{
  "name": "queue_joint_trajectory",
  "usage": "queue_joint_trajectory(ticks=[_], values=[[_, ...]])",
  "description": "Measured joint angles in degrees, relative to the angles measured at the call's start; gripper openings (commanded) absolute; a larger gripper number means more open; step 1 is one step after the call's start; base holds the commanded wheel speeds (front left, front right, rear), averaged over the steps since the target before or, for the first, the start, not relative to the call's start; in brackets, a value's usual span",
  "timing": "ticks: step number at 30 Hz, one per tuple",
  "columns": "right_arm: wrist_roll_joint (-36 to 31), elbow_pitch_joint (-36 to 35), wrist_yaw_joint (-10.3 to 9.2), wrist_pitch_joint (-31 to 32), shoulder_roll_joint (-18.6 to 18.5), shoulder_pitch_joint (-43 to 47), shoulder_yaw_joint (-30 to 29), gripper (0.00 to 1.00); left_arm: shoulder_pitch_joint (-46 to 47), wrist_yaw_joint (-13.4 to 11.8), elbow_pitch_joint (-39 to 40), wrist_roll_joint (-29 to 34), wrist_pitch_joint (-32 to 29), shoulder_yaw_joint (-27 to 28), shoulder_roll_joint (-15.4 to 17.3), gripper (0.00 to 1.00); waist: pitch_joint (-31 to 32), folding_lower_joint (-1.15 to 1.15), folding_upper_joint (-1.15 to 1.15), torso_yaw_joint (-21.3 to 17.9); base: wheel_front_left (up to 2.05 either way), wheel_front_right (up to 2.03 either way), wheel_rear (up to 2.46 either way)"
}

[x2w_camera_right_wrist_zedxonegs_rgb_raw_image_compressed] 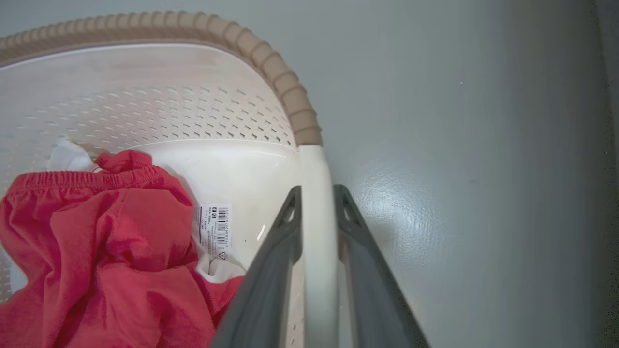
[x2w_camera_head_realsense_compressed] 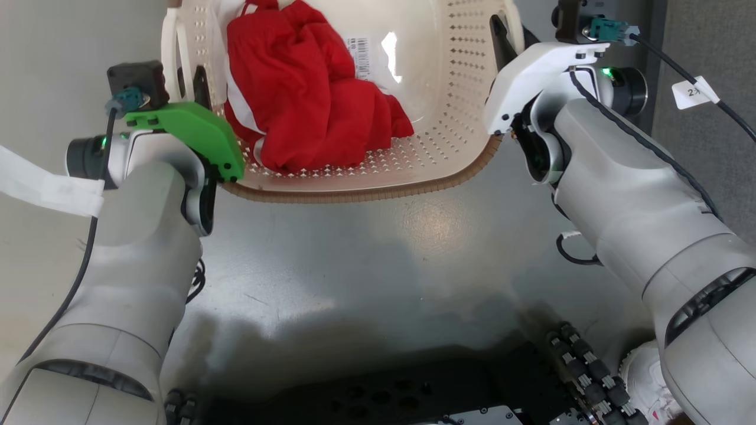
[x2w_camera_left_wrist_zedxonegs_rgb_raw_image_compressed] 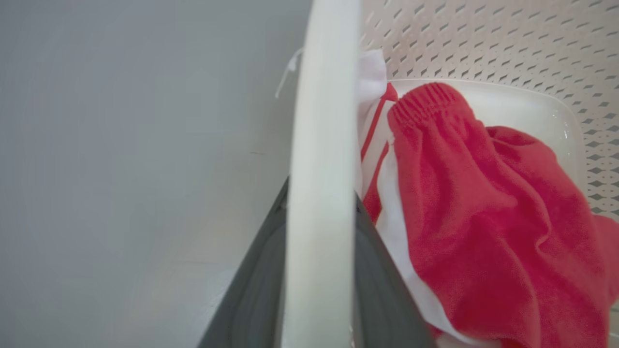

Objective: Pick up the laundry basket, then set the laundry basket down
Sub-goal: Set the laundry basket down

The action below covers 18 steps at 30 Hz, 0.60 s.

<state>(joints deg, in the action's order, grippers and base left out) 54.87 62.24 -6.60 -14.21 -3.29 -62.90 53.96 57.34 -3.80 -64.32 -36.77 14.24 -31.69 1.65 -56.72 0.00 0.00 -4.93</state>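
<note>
The laundry basket (x2w_camera_head_realsense_compressed: 466, 88) sits in front of the robot over a grey floor (x2w_camera_head_realsense_compressed: 366, 254). Its cream perforated walls are open to the head view and its brown trim (x2w_camera_head_realsense_compressed: 354, 193) curves along the near edge; I cannot tell whether its bottom touches the floor. The left pincer (x2w_camera_left_wrist_zedxonegs_rgb_raw_image_compressed: 321, 193) is at the basket's left side, closed on the white left handle (x2w_camera_left_wrist_zedxonegs_rgb_raw_image_compressed: 321, 111). In the left wrist view one dark finger lies against the outer face of the handle bar and the other against its inner face, with the bar filling the gap between them. The right pincer (x2w_camera_right_wrist_zedxonegs_rgb_raw_image_compressed: 316, 193) is at the basket's right side and grips the white right handle (x2w_camera_right_wrist_zedxonegs_rgb_raw_image_compressed: 316, 164) the same way, with a finger against each side of the bar, close to where the brown trim ends. Inside the basket a crumpled red garment (x2w_camera_head_realsense_compressed: 307, 100) lies heaped toward the left wall, and a white cloth (x2w_camera_left_wrist_zedxonegs_rgb_raw_image_compressed: 371, 87) with red stripes is tucked between it and the left handle. A barcode label (x2w_camera_right_wrist_zedxonegs_rgb_raw_image_compressed: 215, 232) is stuck on the basket's smooth bottom, just beside the garment on the side toward the right handle.
</note>
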Motion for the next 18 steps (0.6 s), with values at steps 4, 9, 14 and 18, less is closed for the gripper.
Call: queue_joint_trajectory(ticks=[4, 9, 14, 18], values=[[0.0, 0.68, -0.01, -0.13, -0.16, 0.0, -0.01, 1.0, -0.03, 0.0, -0.66, -0.09, -0.03, 0.27, 0.13, 1.0, 0.76, 0.0, 0.0, 0.21, 0.0, 0.0, 0.0], [0.0, 1.11, -0.02, -0.13, -0.15, 0.0, -0.01, 1.0, -0.03, 0.0, -1.37, -0.12, -0.03, 0.56, 0.15, 1.0, 1.75, 0.0, 0.0, 0.51, 0.0, 0.0, 0.0], [0.0, 1.58, -0.02, -0.14, -0.16, 0.0, -0.04, 1.0, -0.07, 0.0, -1.66, -0.2, -0.02, 0.69, 0.02, 1.0, 2.92, 0.0, 0.0, 0.81, 0.0, 0.0, 0.0], [-0.47, 1.77, -0.03, -0.14, -0.16, 0.0, -0.51, 1.0, -0.1, 0.07, -1.65, -0.34, 0.0, 1.0, -0.05, 1.0, 4.09, 0.0, 0.0, 1.01, 0.0, 0.0, 0.0]])
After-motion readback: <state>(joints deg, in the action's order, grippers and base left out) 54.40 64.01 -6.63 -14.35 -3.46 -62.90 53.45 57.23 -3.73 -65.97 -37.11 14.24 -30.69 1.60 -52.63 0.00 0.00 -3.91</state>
